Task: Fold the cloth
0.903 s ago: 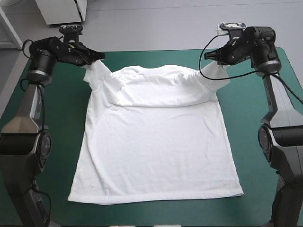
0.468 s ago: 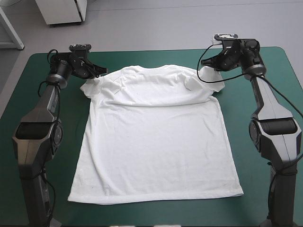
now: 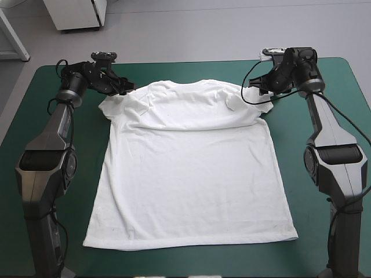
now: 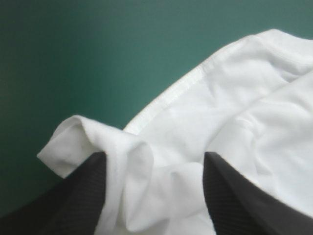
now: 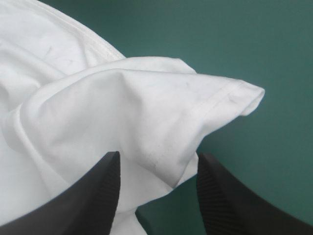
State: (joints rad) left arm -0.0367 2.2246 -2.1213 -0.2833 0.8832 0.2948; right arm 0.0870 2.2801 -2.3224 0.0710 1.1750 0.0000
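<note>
T-shirt (image 3: 185, 168) is lying spread flat in the middle of the teal-green cover (image 3: 87, 162), with its collar toward the far edge. I am seeing the left gripper (image 3: 128, 88) resting at the left sleeve (image 4: 88, 142) with jaws standing wide, and the bunched cloth is lying loose between the black fingers. The right gripper (image 3: 255, 88) is resting likewise at the right sleeve (image 5: 195, 98), jaws wide apart around it.

The white T-shirt (image 3: 191, 174) lies flat on the teal-green table (image 3: 290, 139), neck at 12 o'clock, bottom at 6. The left gripper (image 3: 124, 88) touches its sleeve at 10 o'clock. The right gripper (image 3: 259, 90) touches the sleeve at 2.
</note>
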